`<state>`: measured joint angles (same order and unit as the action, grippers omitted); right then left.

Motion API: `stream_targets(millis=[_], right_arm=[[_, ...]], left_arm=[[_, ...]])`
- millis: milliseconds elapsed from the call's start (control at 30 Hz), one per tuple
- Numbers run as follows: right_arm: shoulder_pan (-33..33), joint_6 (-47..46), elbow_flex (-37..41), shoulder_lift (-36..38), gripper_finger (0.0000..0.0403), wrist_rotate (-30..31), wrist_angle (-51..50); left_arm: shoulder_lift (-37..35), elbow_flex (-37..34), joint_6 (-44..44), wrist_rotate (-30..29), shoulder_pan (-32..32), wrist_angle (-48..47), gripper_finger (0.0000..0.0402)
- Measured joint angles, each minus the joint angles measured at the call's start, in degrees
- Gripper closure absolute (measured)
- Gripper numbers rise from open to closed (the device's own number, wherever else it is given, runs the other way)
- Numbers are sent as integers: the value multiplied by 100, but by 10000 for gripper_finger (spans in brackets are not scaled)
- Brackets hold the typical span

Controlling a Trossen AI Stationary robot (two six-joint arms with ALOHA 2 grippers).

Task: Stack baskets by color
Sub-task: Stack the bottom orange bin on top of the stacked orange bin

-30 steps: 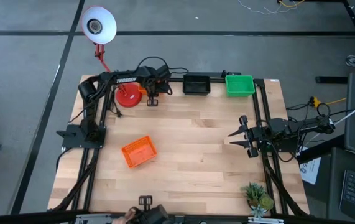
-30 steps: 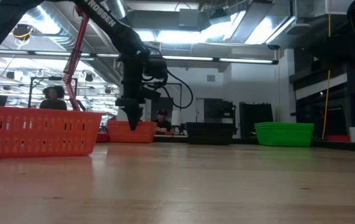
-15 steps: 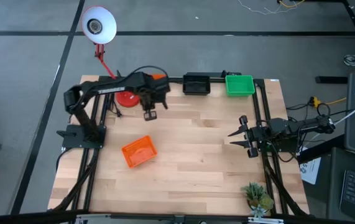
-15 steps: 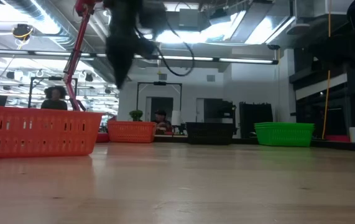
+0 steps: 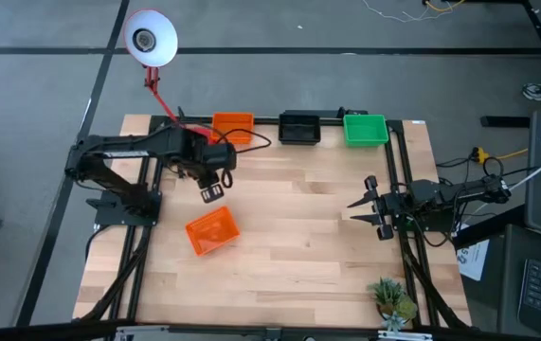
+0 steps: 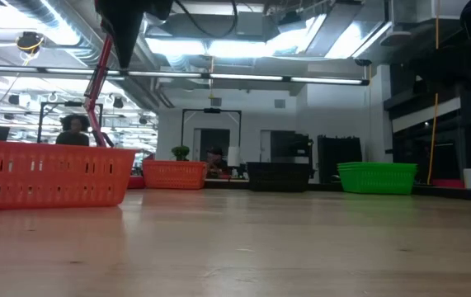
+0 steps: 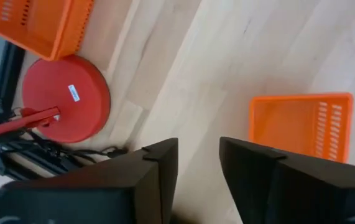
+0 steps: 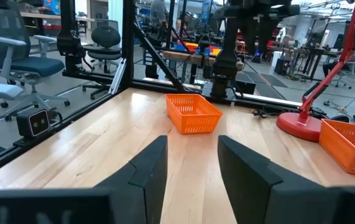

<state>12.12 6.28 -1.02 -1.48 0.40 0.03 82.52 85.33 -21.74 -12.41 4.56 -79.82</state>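
Note:
Three baskets stand in a row along the far edge: an orange basket (image 5: pixel 233 125), a black basket (image 5: pixel 299 127) and a green basket (image 5: pixel 365 129). A second orange basket (image 5: pixel 212 232) rests flat on the table toward the near left, also in the left wrist view (image 7: pixel 301 124). My left gripper (image 5: pixel 212 194) hangs open above the table between the two orange baskets, pointing steeply down, with nothing between its fingers (image 7: pixel 199 155). My right gripper (image 5: pixel 365 204) waits open at the right edge, level, facing the table's left.
A lamp's red base (image 5: pixel 192 144) sits beside the far orange basket, with its white head (image 5: pixel 150 38) off the table. A small plant (image 5: pixel 390 298) stands at the near right corner. Black frame rails (image 5: pixel 398 161) line the edges. Bare wood fills the middle.
My left gripper has come up off the far orange basket and swung toward the near edge and a little left, rolling as it went. It now hangs high above the table. The far orange basket has stayed in its place at the far edge.

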Motion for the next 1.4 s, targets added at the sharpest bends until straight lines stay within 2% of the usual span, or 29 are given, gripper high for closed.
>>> stream_targets(millis=[133, 300, 400, 600, 767, 967, 1133, 1400], right_arm=[[0, 2, 0, 0, 260, 0, 0], [0, 1, 0, 0, 260, 0, 2], [-2, 1, 0, 0, 260, 0, 2], [-1, 2, 0, 0, 260, 0, 2], [0, 0, 0, 0, 260, 0, 2], [0, 1, 0, 0, 260, 0, 2], [0, 2, 0, 0, 260, 0, 0], [0, 2, 0, 0, 260, 0, 2]], left_arm=[[-13, -222, -321, -190, -224, 166, 283], [20, -1123, -71, -209, -286, 1089, 282], [24, -1559, -247, -260, -280, 1426, 282], [24, -2172, -878, 511, -347, 1675, 282], [20, -2248, -1351, 353, -659, 1838, 282], [-19, -2248, -1475, 300, -1102, 2185, 282], [-19, -2248, -1717, -302, -1391, 2200, 282], [-17, -2248, -2168, -286, -1658, 2200, 282]])
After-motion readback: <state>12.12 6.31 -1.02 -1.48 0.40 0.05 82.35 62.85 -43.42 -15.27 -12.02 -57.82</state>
